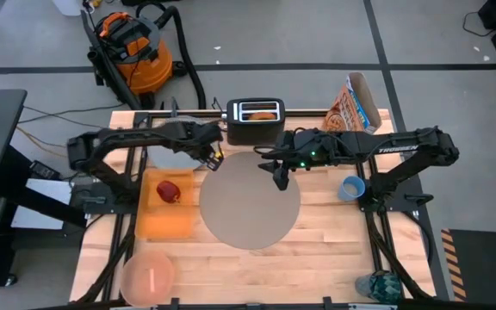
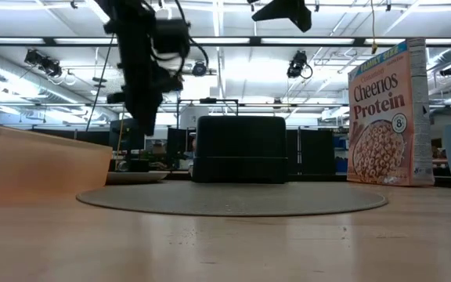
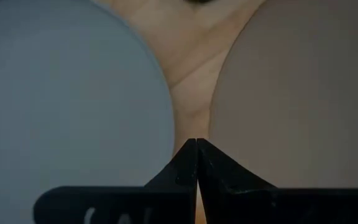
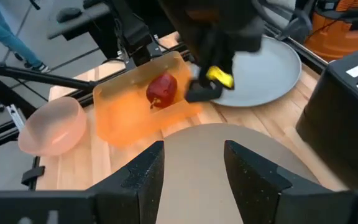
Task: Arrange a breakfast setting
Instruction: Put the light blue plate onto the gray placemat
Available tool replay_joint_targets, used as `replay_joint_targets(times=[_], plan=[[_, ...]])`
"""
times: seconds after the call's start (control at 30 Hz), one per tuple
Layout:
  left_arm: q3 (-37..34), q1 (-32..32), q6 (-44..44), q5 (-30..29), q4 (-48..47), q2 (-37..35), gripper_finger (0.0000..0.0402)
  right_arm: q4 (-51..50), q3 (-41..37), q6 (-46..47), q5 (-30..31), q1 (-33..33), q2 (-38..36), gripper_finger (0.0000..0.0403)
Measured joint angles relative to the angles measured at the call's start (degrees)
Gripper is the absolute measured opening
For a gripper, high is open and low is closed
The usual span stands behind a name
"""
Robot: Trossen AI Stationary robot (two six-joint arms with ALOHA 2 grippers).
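The round grey placemat point(image 1: 250, 200) lies at the table's middle. The grey-blue plate point(image 1: 170, 157) lies to its far left. The red apple point(image 1: 169, 190) sits in the orange tray. The pale pink bowl point(image 1: 149, 275) stands at the near left and the small blue cup point(image 1: 351, 188) at the right. Round toast point(image 1: 263, 114) sits inside the black toaster point(image 1: 255, 120). My left gripper point(image 3: 196, 148) is shut and empty, held above the gap between plate and placemat. My right gripper point(image 4: 191, 168) is open and empty above the placemat's far part. I do not see the spoon.
The cereal box point(image 1: 357, 108) stands at the far right beside the toaster. Bare wood shows to the placemat's near side and right. An orange shop vacuum point(image 1: 132, 47) stands on the floor beyond the table's far edge.
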Motion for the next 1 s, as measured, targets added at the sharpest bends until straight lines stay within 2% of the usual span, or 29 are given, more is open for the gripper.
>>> replay_joint_targets(times=[0.17, 0.37, 0.53, 0.7, 1.0], plan=[[0.00, 0.65, -0.73, 0.17, 0.48, 5.96, 0.0035, 0.06, 0.00, 0.54, 1.57, 0.45, 0.00, 0.0174], [0.00, 3.40, -0.09, 2.91, 0.75, 10.24, 0.0118, 0.11, 0.00, 0.68, 0.84, 0.88, 0.00, 0.0174], [0.02, 4.28, 2.39, 1.06, 3.28, 12.86, 0.0178, 0.09, 0.00, 0.66, 0.80, 0.82, 0.02, 0.0173], [0.02, 4.87, 2.50, 1.23, 3.66, 16.13, 0.0176, 0.11, 0.00, 0.55, 0.78, 0.86, 0.02, 0.0174], [0.07, 3.51, 3.32, -3.31, 3.90, 17.12, 0.0124, 0.13, 0.00, -1.66, 0.80, 0.75, 0.04, 0.0173]])
